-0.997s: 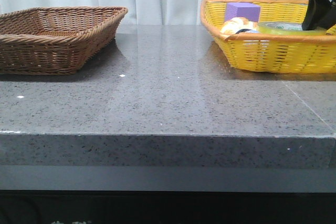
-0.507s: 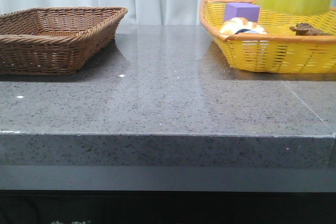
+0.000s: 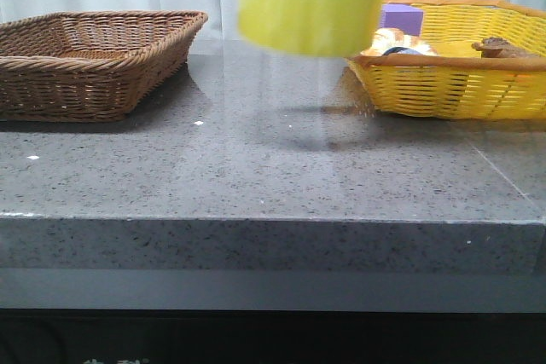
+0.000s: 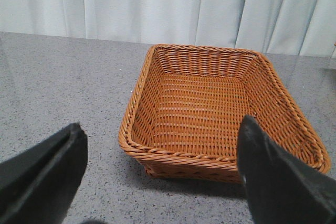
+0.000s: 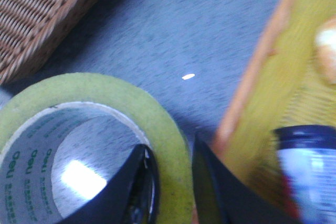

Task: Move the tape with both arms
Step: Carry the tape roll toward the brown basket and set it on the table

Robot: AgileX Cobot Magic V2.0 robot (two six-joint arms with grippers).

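A staged test bench: grey speckled stone table (image 3: 273,168), pale curtains (image 4: 168,3) behind, two wicker baskets (image 3: 94,57).

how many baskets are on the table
2: a brown wicker basket at the table's left, empty as far as visible, and a yellow basket at the right, holding several items.

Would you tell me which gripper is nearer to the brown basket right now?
Left. The open left gripper hovers just before the brown basket; the right gripper holds the tape between the baskets.

Yellow tape (image 3: 300,14), white core lettered green; brown woven basket (image 3: 90,57); yellow woven basket (image 3: 452,74) with orange rim, purple block (image 3: 401,16) inside; speckled grey counter (image 3: 273,168); black tool (image 5: 170,182).
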